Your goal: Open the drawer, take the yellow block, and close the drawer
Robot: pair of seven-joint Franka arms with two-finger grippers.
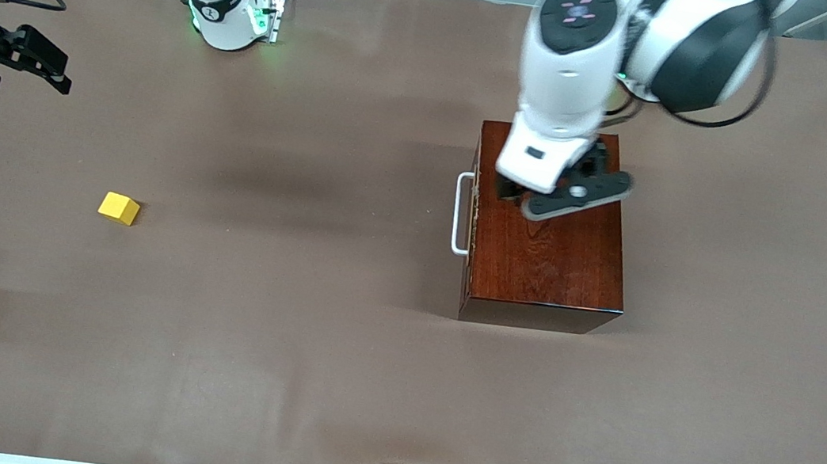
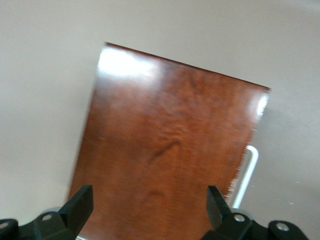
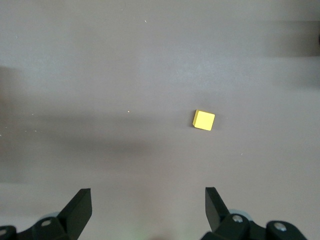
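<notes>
Hovering over the dark wooden box (image 1: 548, 238), our left gripper (image 1: 547, 190) has its fingers spread apart and holds nothing; the drawer (image 1: 472, 224) sits shut, its white handle (image 1: 460, 214) facing the right arm's end. Our right gripper (image 1: 32, 62) waits with fingers apart, near the tabletop (image 1: 289, 327) edge, while the yellow block (image 1: 119, 208) lies well apart from both.

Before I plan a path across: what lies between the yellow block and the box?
Nothing. In the front view only bare brown table cover separates the yellow block from the box and its white handle.
</notes>
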